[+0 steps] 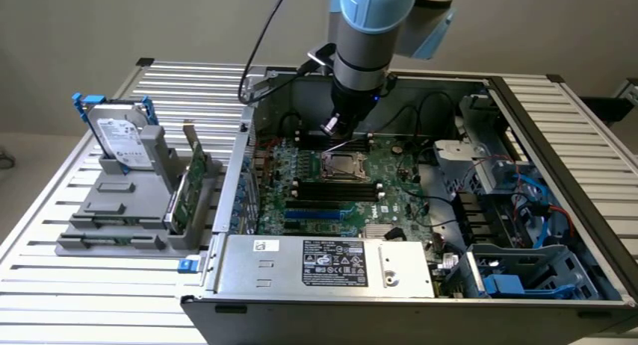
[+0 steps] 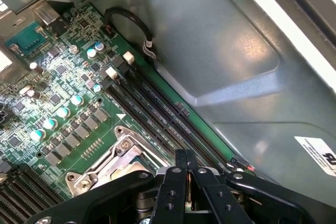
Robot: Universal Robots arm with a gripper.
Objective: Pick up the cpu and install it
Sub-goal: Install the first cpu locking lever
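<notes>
My gripper (image 1: pixel 333 127) hangs inside the open computer case, a little above and behind the square metal-framed socket (image 1: pixel 344 166) on the green motherboard (image 1: pixel 399 203). In the wrist view the black fingers (image 2: pixel 173 192) stand shut, and nothing is pinched between them. The gripper (image 2: pixel 188 182) is behind the socket (image 2: pixel 113 156), whose frame lies just ahead of the fingertips.
Black memory slots (image 1: pixel 334 190) lie beside the socket. The grey case wall (image 2: pixel 220 66) rises close behind the gripper. A power supply (image 1: pixel 329 263) fills the case's front. On a grey stand at the exterior view's left is a hard drive (image 1: pixel 122 140). Cables (image 1: pixel 528 203) crowd the right.
</notes>
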